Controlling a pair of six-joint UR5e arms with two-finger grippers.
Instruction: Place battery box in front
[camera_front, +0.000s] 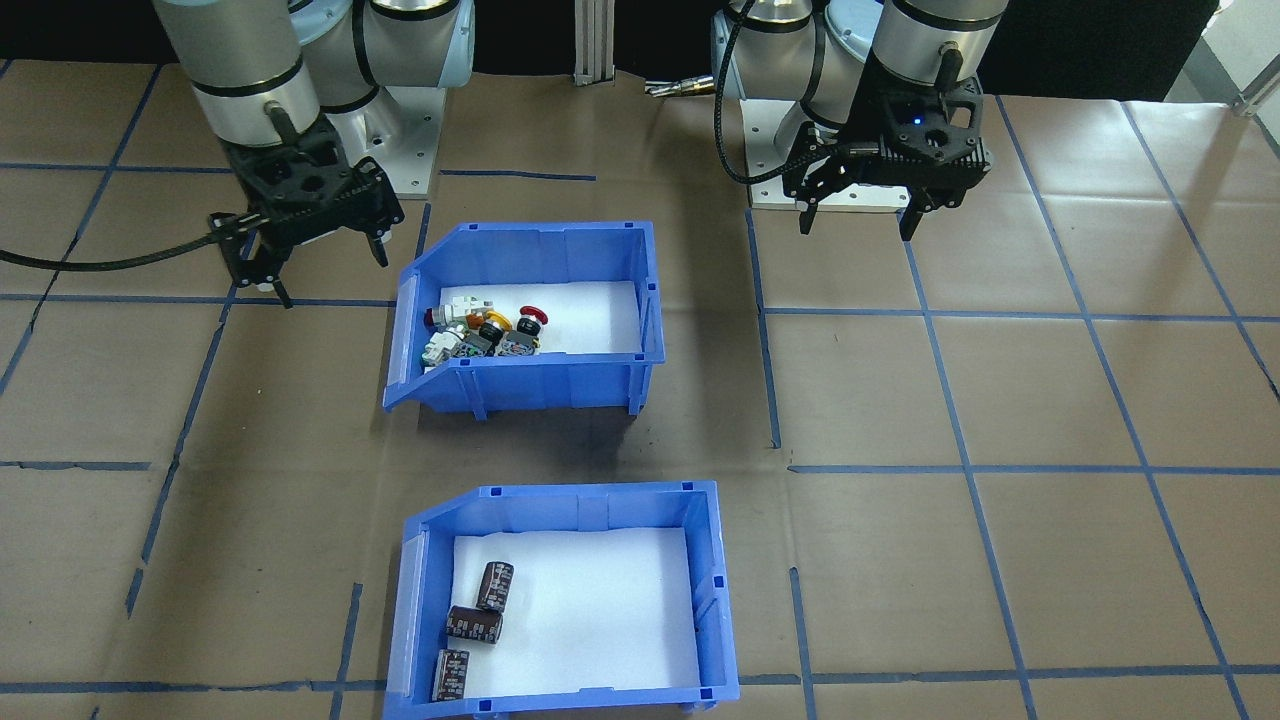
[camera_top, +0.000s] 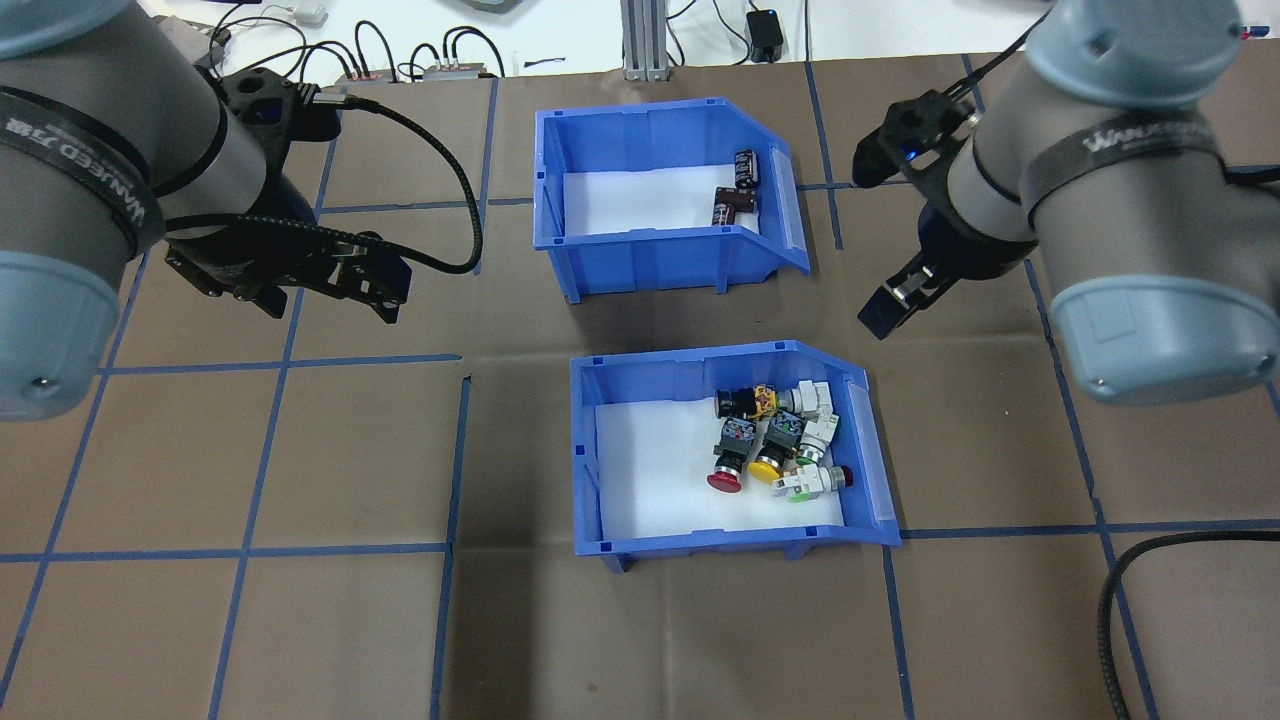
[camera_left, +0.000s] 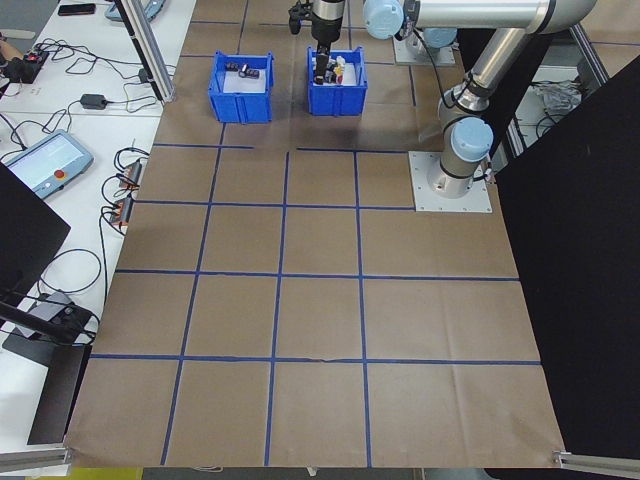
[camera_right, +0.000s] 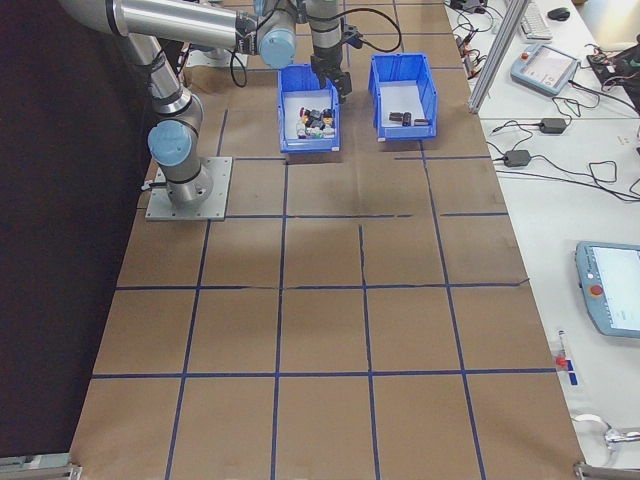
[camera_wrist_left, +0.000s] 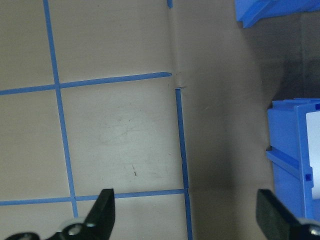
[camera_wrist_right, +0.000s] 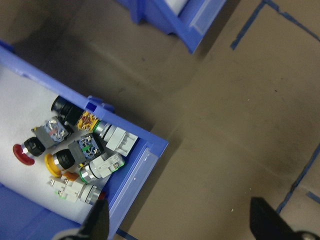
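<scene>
battery box (camera_front: 565, 600): blue open-top bin, white liner, nearest the front-facing camera; sits on the counter on the far side of the switch box from the robot bases, small gap between the two, not touching. Sloped open mouth on the same side as the switch box's mouth.
cells (camera_front: 474, 623): three dark cylinders with silver ends, lying flat on the liner, bunched at the mouth end of the battery box; the two nearest the switch box look to touch, the third just beside them.
switch box (camera_front: 528, 315): same blue bin with white liner, between the battery box and the robot bases.
switches (camera_top: 775, 438): red, yellow, green, white and black push-buttons heaped at the mouth end of the switch box.
left claw (camera_front: 860, 212): off to the closed-end side of the switch box, above bare counter, fingers wide apart, nothing between them. Wrist view shows a blue wall and some liner of the switch box at the edge, and a corner of the battery box.
right claw (camera_top: 897, 298): beside the switch box's mouth corner, raised, touching nothing; fingers spread wide, empty.
counter (camera_front: 1050, 400): brown paper, blue tape grid.
side views: both boxes small at the far end, near the arms; detail too small to tell.
</scene>
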